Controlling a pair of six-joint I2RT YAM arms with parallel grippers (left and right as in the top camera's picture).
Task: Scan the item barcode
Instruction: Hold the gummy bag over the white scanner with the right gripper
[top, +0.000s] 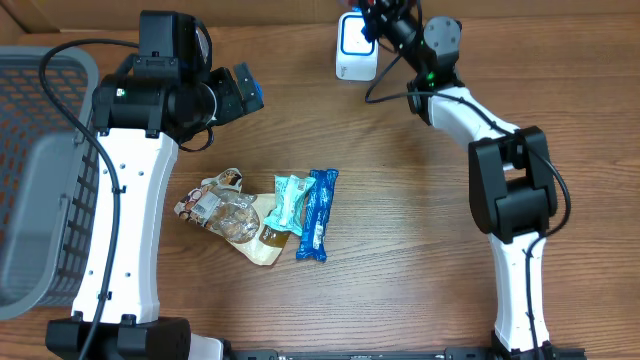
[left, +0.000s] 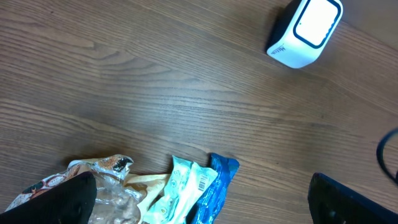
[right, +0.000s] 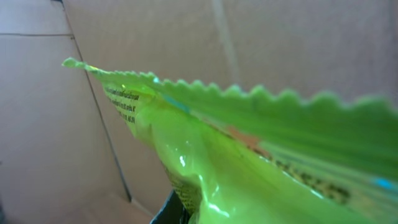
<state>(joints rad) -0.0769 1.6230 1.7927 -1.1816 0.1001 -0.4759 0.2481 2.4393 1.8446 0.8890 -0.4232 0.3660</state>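
Observation:
A green packet (right: 249, 143) with a serrated edge fills the right wrist view, and my right gripper (right: 205, 214) is shut on its lower part. Seen from overhead, that gripper (top: 378, 18) is at the table's far edge, just right of the white scanner (top: 355, 45) with its blue-rimmed window. The packet itself is hidden in the overhead view. My left gripper (top: 245, 88) hangs open with nothing in it above the wood, beyond the pile of packets. In the left wrist view its fingers (left: 56, 202) straddle a mint packet (left: 183, 190) that shows a barcode, with the scanner (left: 306, 31) at the top right.
On the table lie a clear snack bag (top: 225, 210), the mint packet (top: 290, 200) and a blue packet (top: 318, 213), side by side. A grey basket (top: 40, 180) stands at the left edge. A black cable (top: 385, 85) runs by the scanner.

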